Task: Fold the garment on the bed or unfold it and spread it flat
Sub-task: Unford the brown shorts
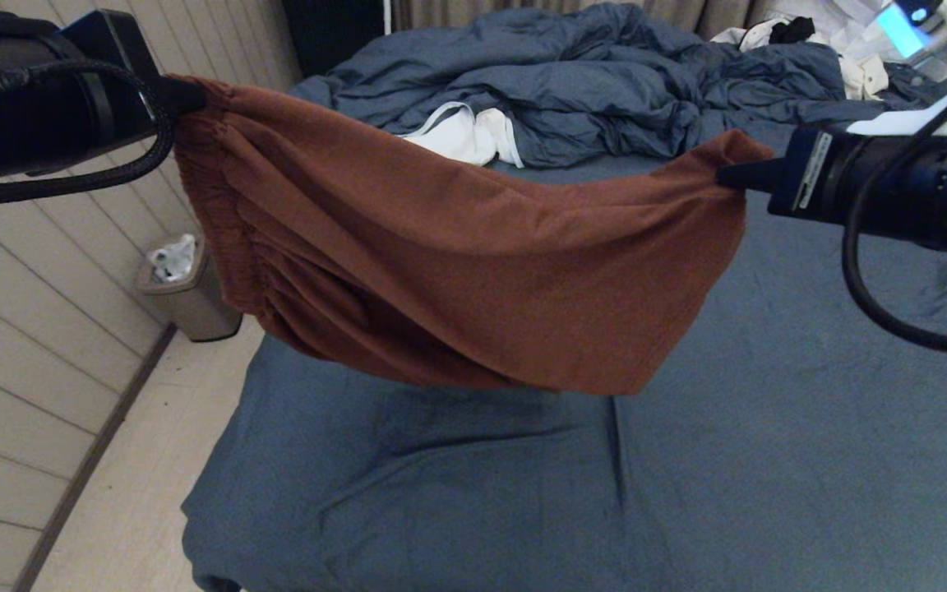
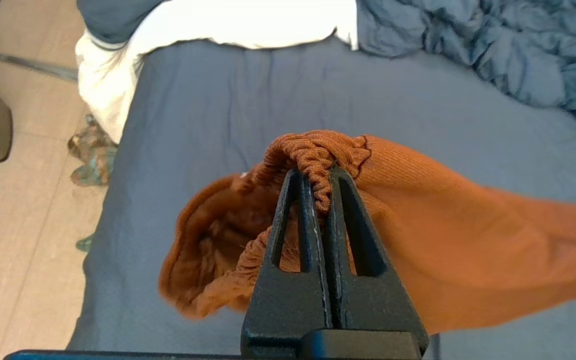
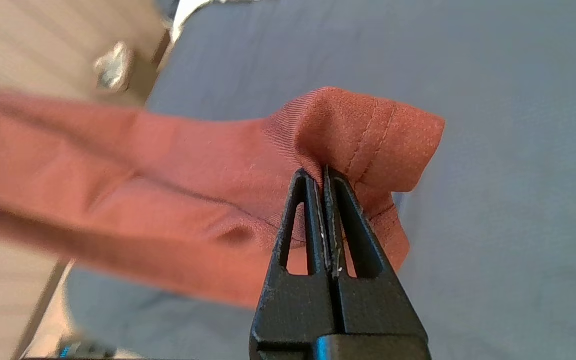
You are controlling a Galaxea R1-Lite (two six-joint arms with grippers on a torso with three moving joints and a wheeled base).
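Observation:
The rust-brown garment (image 1: 457, 271) hangs in the air above the bed (image 1: 769, 427), stretched between both arms and sagging in the middle. My left gripper (image 1: 186, 94) is shut on the gathered elastic waistband (image 2: 318, 160) at the upper left. My right gripper (image 1: 728, 174) is shut on a stitched leg hem (image 3: 368, 140) at the right. The cloth's lowest edge hangs just above the dark blue-grey sheet; whether it touches is unclear. Drawstring and logo are hidden.
A rumpled blue duvet (image 1: 572, 82) lies across the far side of the bed, with white clothes (image 1: 465, 136) beside it and more at the far right (image 1: 852, 49). A trash bin (image 1: 186, 292) stands on the floor left of the bed, by the panelled wall.

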